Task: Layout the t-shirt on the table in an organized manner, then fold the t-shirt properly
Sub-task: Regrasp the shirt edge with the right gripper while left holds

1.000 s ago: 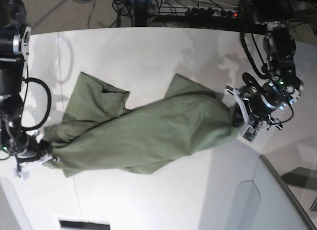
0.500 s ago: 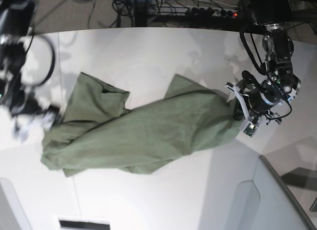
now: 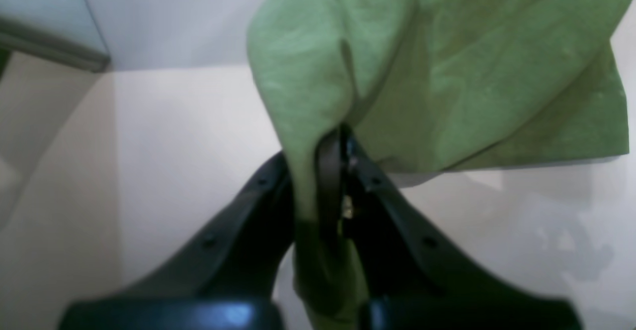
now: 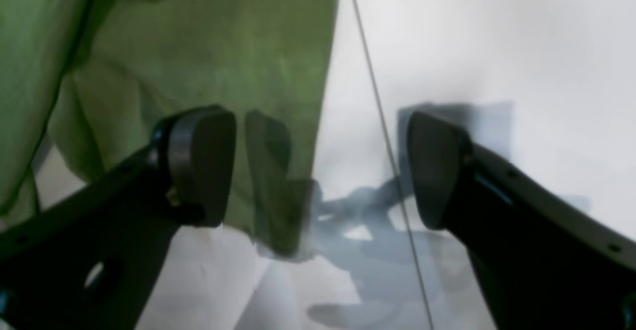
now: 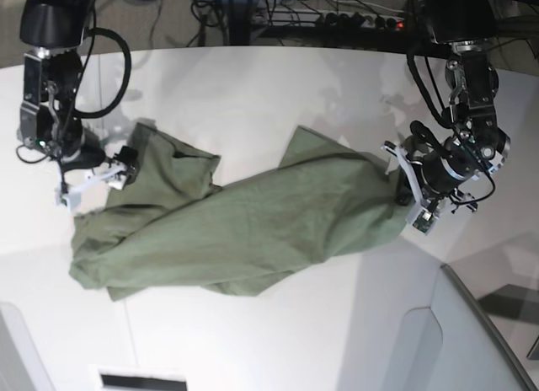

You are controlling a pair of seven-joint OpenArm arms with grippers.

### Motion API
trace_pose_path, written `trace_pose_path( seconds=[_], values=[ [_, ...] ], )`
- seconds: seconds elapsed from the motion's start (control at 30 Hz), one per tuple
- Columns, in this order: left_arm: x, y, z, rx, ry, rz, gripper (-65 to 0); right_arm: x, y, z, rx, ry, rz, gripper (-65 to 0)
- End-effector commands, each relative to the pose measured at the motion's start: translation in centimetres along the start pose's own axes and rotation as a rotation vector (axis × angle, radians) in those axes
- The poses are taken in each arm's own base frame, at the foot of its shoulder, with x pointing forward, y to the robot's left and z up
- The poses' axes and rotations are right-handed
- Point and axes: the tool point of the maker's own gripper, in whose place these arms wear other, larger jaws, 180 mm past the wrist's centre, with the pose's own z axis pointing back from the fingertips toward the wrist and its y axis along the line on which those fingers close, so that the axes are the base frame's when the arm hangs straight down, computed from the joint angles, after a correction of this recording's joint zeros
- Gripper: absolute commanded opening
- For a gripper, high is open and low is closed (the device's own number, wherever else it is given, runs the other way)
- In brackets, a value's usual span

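An olive t-shirt lies crumpled across the white counter. The left gripper pinches the shirt's edge – its fingers clamp a fold of cloth. The right gripper hovers at the shirt's opposite end – fingers spread wide, holding nothing.

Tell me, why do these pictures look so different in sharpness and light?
Base view: sharp, evenly lit, soft arm shadows on the table. Left wrist view: the dark fingers close to the lens are blurred, the t-shirt pinched between them looks brighter green. Right wrist view: hazy, ghosted as if smeared by motion, with grey shadows between the open right gripper.
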Motion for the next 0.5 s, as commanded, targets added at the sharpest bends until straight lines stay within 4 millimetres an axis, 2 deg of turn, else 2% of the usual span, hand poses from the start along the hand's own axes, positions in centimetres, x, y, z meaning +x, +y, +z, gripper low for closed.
trace_pose_path(
  seconds=[0.0, 0.1, 0.27, 0.4, 0.47],
  values=[
    [1.2, 1.3, 0.5, 0.029, -0.036, -0.010, -65.0, -1.1, 1.6, -0.3, 0.041, 0.045, 0.003, -14.1],
    [1.2, 1.4, 0.5, 0.031, -0.036, -0.012, -65.0, -1.6, 3.7, -0.7, 0.077, 0.056, 0.014, -14.3],
    [1.2, 1.5, 0.6, 0.033, -0.035, -0.014, -65.0, -1.8, 4.5, -0.9, 0.092, 0.060, 0.023, -15.0],
    [1.1, 1.5, 0.5, 0.032, -0.034, -0.014, -65.0, -1.4, 5.2, -0.7, 0.097, 0.049, 0.043, -27.5],
    [1.0, 1.5, 0.5, 0.031, -0.032, -0.012, -65.0, -0.3, 5.5, 0.1, 0.102, 0.012, 0.057, -27.9]
  ],
)
